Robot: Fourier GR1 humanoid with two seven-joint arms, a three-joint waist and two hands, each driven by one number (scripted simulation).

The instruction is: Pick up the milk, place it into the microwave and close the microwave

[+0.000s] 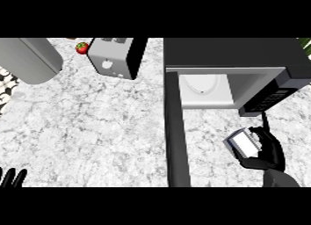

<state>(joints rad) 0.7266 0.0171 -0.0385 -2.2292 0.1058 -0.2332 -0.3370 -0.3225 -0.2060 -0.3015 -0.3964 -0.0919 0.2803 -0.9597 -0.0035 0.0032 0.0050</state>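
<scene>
On the white-grey marbled stone counter (87, 123), the black left hand (8, 178) rests at 8 o'clock with straight fingers, holding nothing. At 11 o'clock stand a small red tomato (82, 48) and a silver box-shaped toaster (116, 57). The black microwave (239, 66) at 1 o'clock has its door (177, 132) open. At 4 o'clock, the black right hand (267, 151) curls around the small grey-white milk carton (241, 144).

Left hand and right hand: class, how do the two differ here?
The right hand curls its fingers round the milk before the open microwave; the left hand holds nothing. The right shows fully; the left shows only straight fingers at the lower edge. Both are black.
</scene>
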